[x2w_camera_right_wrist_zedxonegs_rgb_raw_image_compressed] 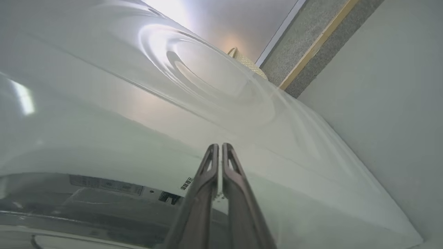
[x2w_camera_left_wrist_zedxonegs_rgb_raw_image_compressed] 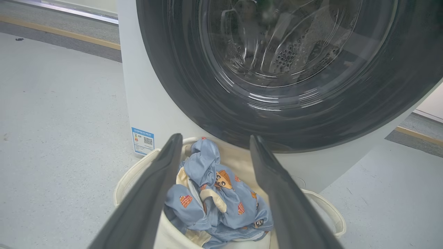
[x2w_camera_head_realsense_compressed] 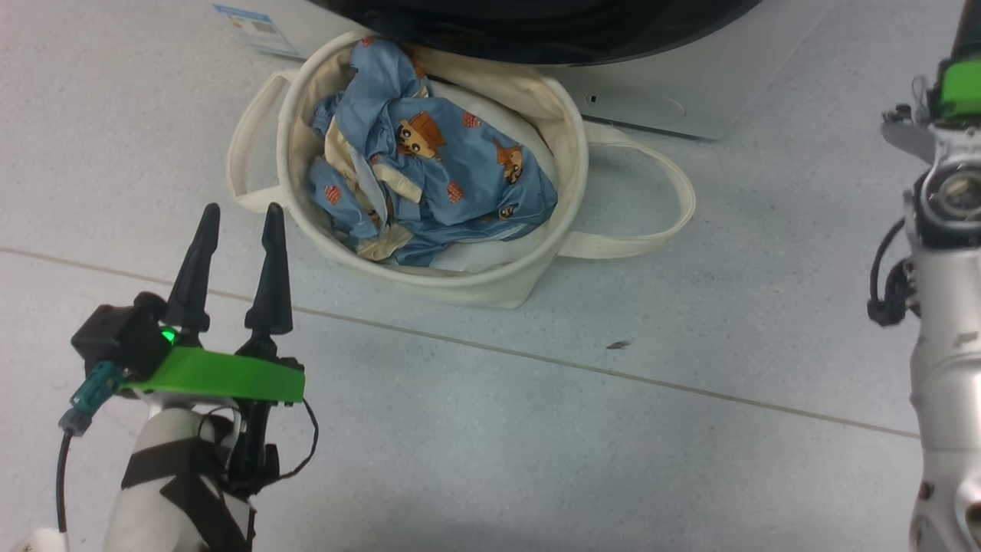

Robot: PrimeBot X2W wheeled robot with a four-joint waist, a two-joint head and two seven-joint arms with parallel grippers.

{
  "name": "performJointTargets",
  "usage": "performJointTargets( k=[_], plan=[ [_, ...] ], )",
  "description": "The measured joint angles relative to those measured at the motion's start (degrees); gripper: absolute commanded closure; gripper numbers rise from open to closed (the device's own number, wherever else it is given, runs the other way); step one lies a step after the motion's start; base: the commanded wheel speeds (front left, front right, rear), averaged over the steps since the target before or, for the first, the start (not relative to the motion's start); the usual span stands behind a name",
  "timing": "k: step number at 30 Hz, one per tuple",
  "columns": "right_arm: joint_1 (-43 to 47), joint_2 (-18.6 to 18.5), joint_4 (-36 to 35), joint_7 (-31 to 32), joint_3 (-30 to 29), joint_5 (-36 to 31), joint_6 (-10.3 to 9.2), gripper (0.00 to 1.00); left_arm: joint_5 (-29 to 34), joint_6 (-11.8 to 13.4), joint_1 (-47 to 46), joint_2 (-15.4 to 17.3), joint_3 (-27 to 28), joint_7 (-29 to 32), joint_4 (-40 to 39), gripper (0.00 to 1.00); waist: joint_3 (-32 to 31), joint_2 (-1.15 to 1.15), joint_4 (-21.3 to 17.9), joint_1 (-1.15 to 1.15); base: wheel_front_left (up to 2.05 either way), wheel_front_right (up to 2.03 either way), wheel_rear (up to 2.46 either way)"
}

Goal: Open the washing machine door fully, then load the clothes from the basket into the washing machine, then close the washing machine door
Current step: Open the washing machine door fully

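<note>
The cream basket stands on the floor against the washing machine. Blue bear-print clothes lie heaped in it over white padding. My left gripper is open and empty, low at the basket's near-left side, clear of its rim. In the left wrist view the open left gripper frames the clothes and basket. Above them the washing machine door lies flat against the machine front, drum visible through its glass. My right gripper is shut and empty beside a glossy white machine panel.
My right arm rises along the right edge of the head view. The basket's loop handles spread out on the grey floor. A blue label marks the machine's lower left corner. A yellow floor strip runs beyond the machine.
</note>
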Motion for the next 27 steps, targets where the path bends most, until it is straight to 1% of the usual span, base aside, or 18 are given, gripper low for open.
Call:
performJointTargets(
  k=[4,11,16,27],
  plan=[
    [-3.01,0.05,2.82,7.00,-0.05,11.17,0.00,1.00,0.00,-0.01,0.00,-0.01,0.03,0.00,0.36,0.00,0.51,0.00,0.38,0.00,0.00,0.00,0.00],
    [-6.59,-0.10,5.25,15.49,1.60,20.37,-0.01,1.00,0.00,-0.02,-0.14,-0.03,0.01,0.00,1.16,0.00,1.20,0.00,0.94,0.00,0.00,0.00,0.00],
    [-9.98,-0.65,6.25,18.61,2.98,21.97,-0.02,1.00,-0.07,-0.02,-1.08,-0.08,-0.02,0.00,1.30,0.00,2.00,0.00,1.37,0.00,0.00,0.00,0.00],
    [-12.36,-1.11,6.17,25.64,6.14,25.59,-0.05,1.00,-0.08,-0.05,-1.20,-0.12,-0.01,0.00,1.69,0.00,2.40,0.00,1.54,0.00,0.00,0.00,0.00]
  ],
)
